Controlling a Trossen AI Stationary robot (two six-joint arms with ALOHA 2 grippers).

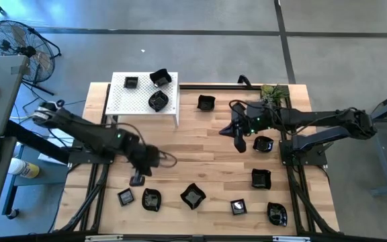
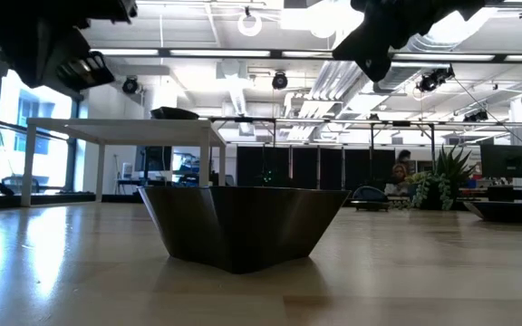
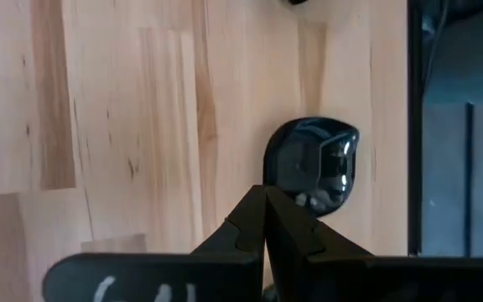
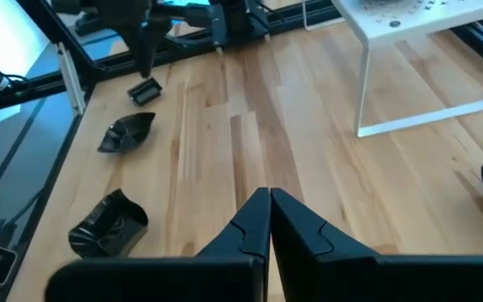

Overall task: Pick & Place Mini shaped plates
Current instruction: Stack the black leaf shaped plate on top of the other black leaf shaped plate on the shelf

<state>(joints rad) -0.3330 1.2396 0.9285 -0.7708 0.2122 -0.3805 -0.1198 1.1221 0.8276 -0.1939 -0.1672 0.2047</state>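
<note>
So far I judge the job roughly a quarter done: three mini shaped plates sit on the white perforated stand [image 1: 143,94] at the bench's [image 1: 200,161] far left corner, namely a small square one [image 1: 131,83], an angular one [image 1: 160,77] at the stand's far right corner, and a rounder one [image 1: 158,101] near its front edge. Assuming the stand is where they go, eight are left on the wood, eleven in all by my count. Along the near edge I see five: a small square plate [image 1: 125,197] toward the left corner, then a second [image 1: 151,199], a third [image 1: 193,196], a fourth [image 1: 238,207] and a fifth [image 1: 277,214] toward the right corner. One more [image 1: 261,179] lies near the right edge, another [image 1: 263,144] just beside my right gripper, and one [image 1: 207,103] by the far edge next to the stand. My left gripper [image 1: 146,167] hangs over the near left part of the bench, fingers pressed together and carrying nothing; its wrist view shows a rounded plate [image 3: 313,165] just ahead of the tips. My right gripper [image 1: 239,142] hovers right of centre, also closed and empty. One green plant sprig [image 1: 271,93] stands at the far right corner.
</note>
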